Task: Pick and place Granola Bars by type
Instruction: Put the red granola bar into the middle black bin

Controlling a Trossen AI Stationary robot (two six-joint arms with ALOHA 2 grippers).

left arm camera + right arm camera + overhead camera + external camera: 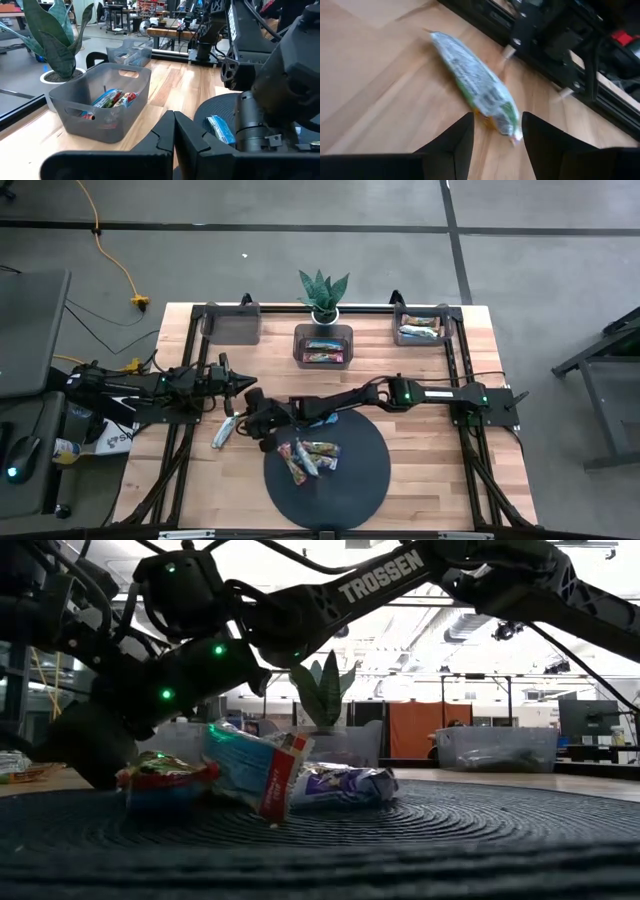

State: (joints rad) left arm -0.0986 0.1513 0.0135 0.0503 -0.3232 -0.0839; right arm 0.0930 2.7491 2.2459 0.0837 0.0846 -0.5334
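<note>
Reaching across the wooden counter (420, 470), the right pincer (252, 422) hovers with its fingers parted and nothing between them, just short of one silver-green granola bar (477, 86) that lies alone on the bare wood beside the left arm's black frame rail (555, 65). Four more bars (310, 457) sit bunched on the round dark mat (360, 480), touching one another near its left side. Three grey bins line the far edge: the middle bin (323, 332) holds two bars, the right bin (420, 315) holds two, and the left bin (232, 322) shows none. The left pincer (173, 135) is closed with nothing in it, parked just beside the right arm's wrist. A potted plant (324, 295) stands behind the middle bin. Open wood remains to the mat's right.
</note>
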